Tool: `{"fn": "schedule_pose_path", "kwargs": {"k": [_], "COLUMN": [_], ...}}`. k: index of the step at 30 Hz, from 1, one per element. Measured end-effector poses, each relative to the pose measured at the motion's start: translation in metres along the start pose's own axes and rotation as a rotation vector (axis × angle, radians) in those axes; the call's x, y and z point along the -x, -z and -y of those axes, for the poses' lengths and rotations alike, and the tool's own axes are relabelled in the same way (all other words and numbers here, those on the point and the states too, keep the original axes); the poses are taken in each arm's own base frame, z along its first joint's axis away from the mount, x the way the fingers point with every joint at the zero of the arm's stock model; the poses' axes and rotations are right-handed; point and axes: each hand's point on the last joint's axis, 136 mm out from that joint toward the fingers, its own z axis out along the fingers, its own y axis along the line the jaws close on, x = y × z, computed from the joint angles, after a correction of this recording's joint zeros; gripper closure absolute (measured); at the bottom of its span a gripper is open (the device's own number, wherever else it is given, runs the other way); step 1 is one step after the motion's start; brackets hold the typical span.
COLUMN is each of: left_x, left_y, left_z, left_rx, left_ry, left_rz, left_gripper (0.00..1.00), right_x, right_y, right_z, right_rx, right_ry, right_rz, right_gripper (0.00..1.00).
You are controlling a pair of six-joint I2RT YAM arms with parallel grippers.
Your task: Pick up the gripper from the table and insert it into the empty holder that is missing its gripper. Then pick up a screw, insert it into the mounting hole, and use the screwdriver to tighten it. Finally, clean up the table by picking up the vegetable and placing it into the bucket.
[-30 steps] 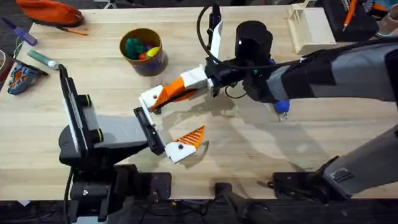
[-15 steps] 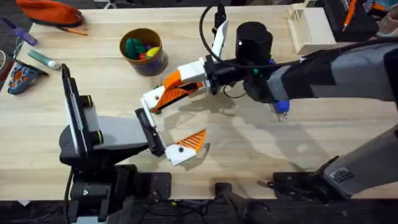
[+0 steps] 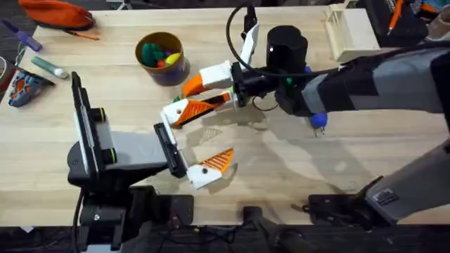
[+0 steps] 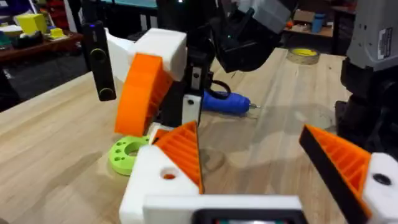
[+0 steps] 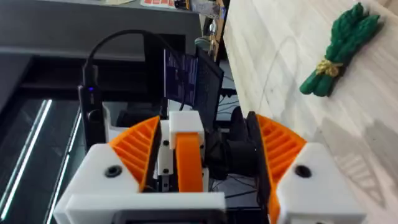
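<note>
1. Between the fingers of the right gripper (image 5: 204, 134) sits the orange wedge (image 5: 189, 163), straight ahead of it and seated against the white bracket (image 5: 184, 126) on the left gripper (image 4: 249, 143).
2. We read the wedge's long axis as running along the bracket, pointing toward the right gripper.
3. Our right gripper's fingers stand well apart, straddling the wedge; we see no pad pressing it.
4. Our left gripper is spread wide and holds nothing between its fingers.
5. Beyond the right gripper lies the blue screwdriver (image 4: 227, 101), on that arm's side, so we judge the right arm the nearer.
</note>
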Motion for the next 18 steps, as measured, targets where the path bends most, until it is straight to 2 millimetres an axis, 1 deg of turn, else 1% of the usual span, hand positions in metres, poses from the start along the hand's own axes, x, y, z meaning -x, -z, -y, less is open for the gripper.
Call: {"fn": "schedule_pose_path", "kwargs": {"k": [4,6,8,10,12,13,14,16,18], "left_x": [0.000,0.000,0.000,0.000,0.000,0.000,0.000,0.000,0.000], "left_y": [0.000,0.000,0.000,0.000,0.000,0.000,0.000,0.000,0.000], "left_z": [0.000,0.000,0.000,0.001,0.001,0.001,0.001,0.001,0.001], "left_rx": [-0.001,-0.001,-0.003,-0.003,-0.003,-0.003,-0.003,-0.003,-0.004], "left_ry": [0.000,0.000,0.001,0.001,0.001,0.001,0.001,0.001,0.001], "left_rz": [0.000,0.000,0.000,0.000,0.000,0.000,0.000,0.000,0.000], "left_gripper": [0.015,0.016,0.015,0.015,0.015,0.015,0.016,0.015,0.015], "right_x": [0.003,0.006,0.009,0.011,0.011,0.011,0.012,0.016,0.022], "right_y": [0.003,0.006,0.010,0.015,0.022,0.036,0.041,0.050,0.058], "right_z": [0.001,0.001,0.002,0.003,0.007,0.013,0.014,0.015,0.010], "right_rx": [-0.001,-0.003,-0.005,-0.019,-0.047,-0.100,-0.119,-0.156,-0.185], "right_ry": [0.000,0.004,0.012,0.004,-0.020,-0.057,-0.065,-0.062,-0.033], "right_rz": [0.010,0.020,0.031,0.041,0.049,0.059,0.062,0.073,0.088], "right_gripper": [0.131,0.089,0.021,0.010,0.009,0.009,0.009,0.009,0.009]}}
